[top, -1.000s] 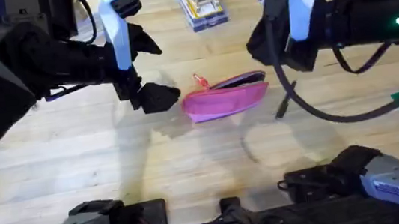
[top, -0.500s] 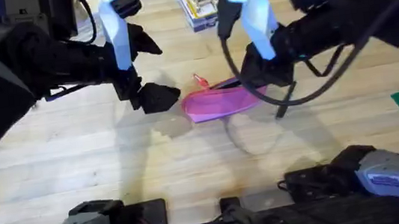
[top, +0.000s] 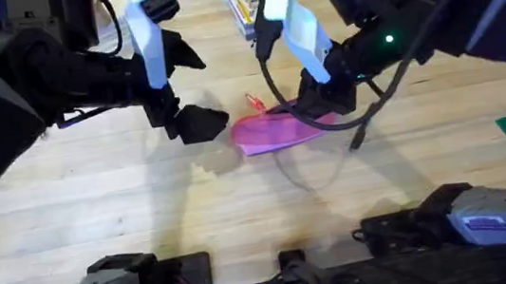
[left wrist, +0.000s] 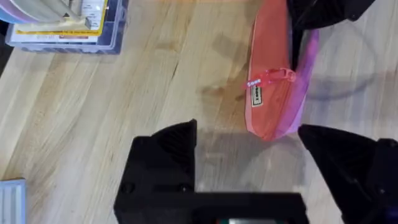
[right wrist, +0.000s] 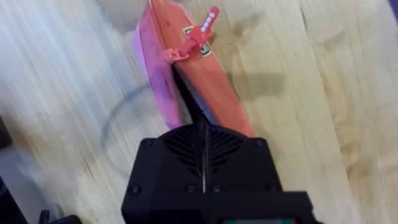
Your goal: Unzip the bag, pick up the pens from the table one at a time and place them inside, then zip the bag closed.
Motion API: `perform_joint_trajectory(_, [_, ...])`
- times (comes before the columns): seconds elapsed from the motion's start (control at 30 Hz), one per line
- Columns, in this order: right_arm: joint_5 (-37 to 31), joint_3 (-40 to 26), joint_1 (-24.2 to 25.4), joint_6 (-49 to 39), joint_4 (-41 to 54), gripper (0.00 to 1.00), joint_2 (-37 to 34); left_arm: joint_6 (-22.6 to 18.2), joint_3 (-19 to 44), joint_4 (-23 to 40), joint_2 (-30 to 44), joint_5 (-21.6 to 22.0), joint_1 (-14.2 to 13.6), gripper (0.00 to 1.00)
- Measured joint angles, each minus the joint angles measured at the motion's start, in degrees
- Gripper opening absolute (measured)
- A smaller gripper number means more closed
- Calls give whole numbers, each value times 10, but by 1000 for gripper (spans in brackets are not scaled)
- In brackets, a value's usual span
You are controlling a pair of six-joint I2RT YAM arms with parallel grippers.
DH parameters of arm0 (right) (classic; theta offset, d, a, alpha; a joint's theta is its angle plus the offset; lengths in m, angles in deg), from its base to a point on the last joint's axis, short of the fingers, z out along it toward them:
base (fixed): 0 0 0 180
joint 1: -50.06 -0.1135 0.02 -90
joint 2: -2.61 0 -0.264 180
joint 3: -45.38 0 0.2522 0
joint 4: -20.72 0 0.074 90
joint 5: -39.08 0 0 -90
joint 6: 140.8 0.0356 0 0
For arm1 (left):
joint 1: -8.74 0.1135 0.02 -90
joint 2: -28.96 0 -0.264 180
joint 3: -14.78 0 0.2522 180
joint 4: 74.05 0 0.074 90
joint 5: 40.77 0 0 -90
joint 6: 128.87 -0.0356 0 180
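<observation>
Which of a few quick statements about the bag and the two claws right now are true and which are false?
1. The bag lies on the table. True.
2. The left claw is clamped on the bag. False: it is open, beside the bag's end, not touching.
3. The right claw is over the bag. True.
4. The zipper pull is blue. False: it is pink-red.

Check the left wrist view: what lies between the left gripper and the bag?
Nothing: bare table separates the open left gripper from the bag; the overhead view agrees.
</observation>
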Motion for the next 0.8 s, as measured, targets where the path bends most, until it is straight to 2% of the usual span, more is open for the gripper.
perform_joint_trajectory(0.4, [22, 0, 0, 0, -17, 32, -77, 0, 0, 0, 0, 0, 0, 993])
perform_joint_trajectory(0.8, [56, 0, 0, -46, -33, 32, -82, 0, 0, 0, 0, 0, 0, 993])
